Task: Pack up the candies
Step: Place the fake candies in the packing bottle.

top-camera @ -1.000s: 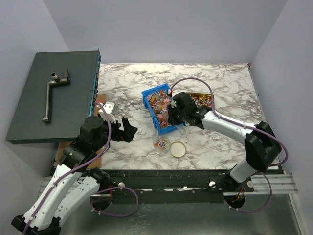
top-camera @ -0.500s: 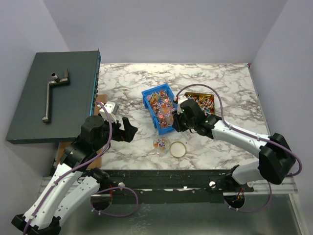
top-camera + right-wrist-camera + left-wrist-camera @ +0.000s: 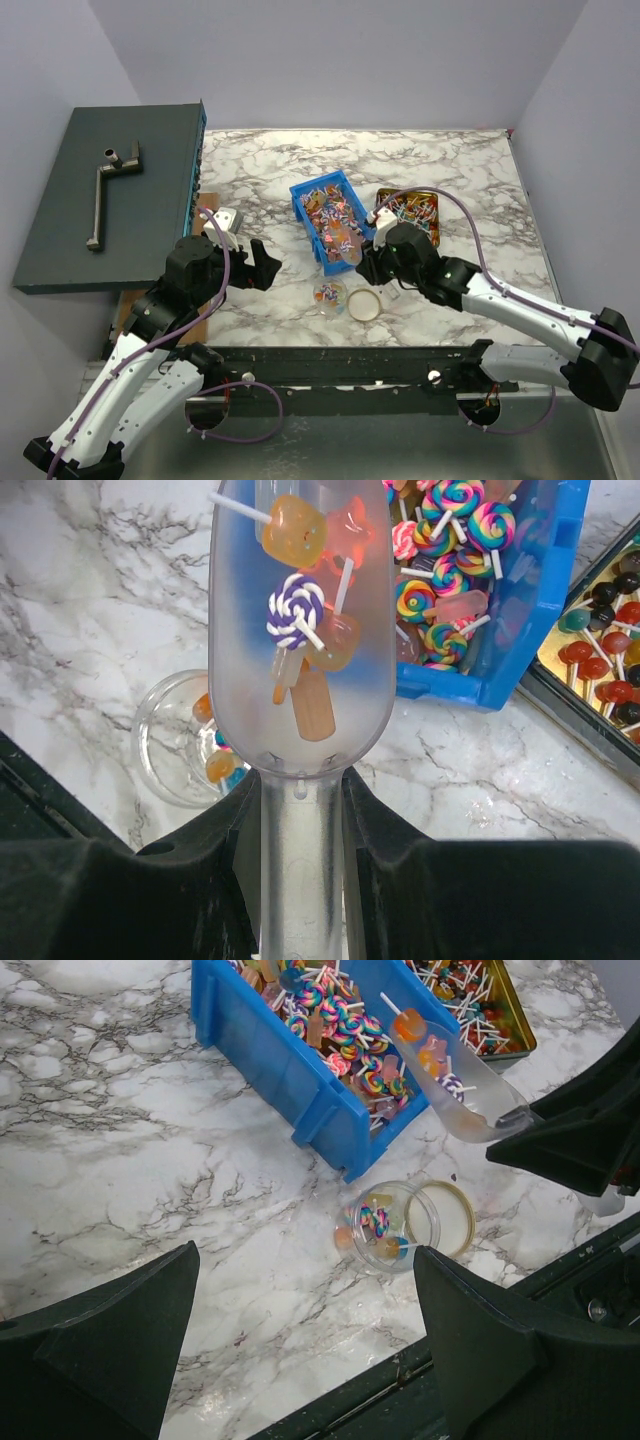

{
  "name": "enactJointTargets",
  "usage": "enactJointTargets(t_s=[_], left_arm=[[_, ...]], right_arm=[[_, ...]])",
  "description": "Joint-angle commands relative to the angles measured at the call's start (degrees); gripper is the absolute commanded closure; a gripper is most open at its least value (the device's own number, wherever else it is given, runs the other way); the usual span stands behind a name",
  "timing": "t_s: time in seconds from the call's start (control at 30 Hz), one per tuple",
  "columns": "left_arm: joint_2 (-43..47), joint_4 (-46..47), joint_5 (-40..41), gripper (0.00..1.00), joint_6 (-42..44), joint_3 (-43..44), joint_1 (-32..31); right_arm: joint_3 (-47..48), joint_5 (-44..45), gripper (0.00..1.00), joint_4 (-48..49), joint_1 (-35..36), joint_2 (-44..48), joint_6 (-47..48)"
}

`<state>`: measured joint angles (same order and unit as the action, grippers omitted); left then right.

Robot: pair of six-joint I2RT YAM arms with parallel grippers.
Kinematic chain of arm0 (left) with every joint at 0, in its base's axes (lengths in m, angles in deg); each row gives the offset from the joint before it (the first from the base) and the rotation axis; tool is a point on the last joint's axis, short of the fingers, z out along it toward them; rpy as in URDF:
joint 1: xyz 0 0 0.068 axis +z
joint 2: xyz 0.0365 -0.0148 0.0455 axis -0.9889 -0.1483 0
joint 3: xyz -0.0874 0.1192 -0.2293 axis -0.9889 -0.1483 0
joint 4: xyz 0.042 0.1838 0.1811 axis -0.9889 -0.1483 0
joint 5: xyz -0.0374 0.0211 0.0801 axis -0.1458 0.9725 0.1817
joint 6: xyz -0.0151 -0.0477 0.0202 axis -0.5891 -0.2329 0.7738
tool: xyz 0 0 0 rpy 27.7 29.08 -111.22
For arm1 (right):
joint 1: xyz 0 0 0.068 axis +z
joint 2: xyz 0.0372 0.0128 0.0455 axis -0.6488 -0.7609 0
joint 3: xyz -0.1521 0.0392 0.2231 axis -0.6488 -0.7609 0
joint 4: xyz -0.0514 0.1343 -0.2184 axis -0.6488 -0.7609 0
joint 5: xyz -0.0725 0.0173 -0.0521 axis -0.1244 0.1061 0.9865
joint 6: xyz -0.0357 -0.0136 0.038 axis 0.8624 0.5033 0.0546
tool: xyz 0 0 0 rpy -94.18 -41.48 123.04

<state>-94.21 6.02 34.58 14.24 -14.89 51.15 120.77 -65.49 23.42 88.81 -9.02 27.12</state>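
The surface (image 3: pixel 100 1180) looks like smooth, shiny marble, the bin (image 3: pixel 270 1060) is blue plastic, the scoop (image 3: pixel 240 680) is cloudy see-through plastic, the jar (image 3: pixel 395 1225) is clear and glossy, the candies (image 3: pixel 295 610) look shiny, and the upper-right tray (image 3: pixel 520 1020) looks like gold metal.

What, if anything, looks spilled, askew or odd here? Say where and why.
Nothing is clearly spilled. The blue bin sits skewed on the table, and the gold lid lies off beside the open jar, as expected mid-packing. The right hand grips a scoop holding candies.

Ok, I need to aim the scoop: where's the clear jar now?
Top view: the clear jar stands just left of the gold lid, on the near side of the blue bin.
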Motion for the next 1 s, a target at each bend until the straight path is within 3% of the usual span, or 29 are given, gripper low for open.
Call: enactJointTargets(t_s=[0.0, 0.43, 0.97], left_arm=[[0.3, 0.7, 0.7, 0.1, 0.6, -0.8, 0.4], [0.3, 0.6, 0.9, 0.1, 0.6, -0.8, 0.4], [0.6, 0.6, 0.4, 0.1, 0.6, -0.7, 0.4]], right_arm=[[-1.7, 2.9, 0.99, 0.0, 2.6, 4.5, -0.8], [0.4, 12.7, 0.99, -9.5, 14.4, 8.3, -6.7], [6.0, 11.0, 0.99, -24.0, 22.3, 3.6, -15.0]])
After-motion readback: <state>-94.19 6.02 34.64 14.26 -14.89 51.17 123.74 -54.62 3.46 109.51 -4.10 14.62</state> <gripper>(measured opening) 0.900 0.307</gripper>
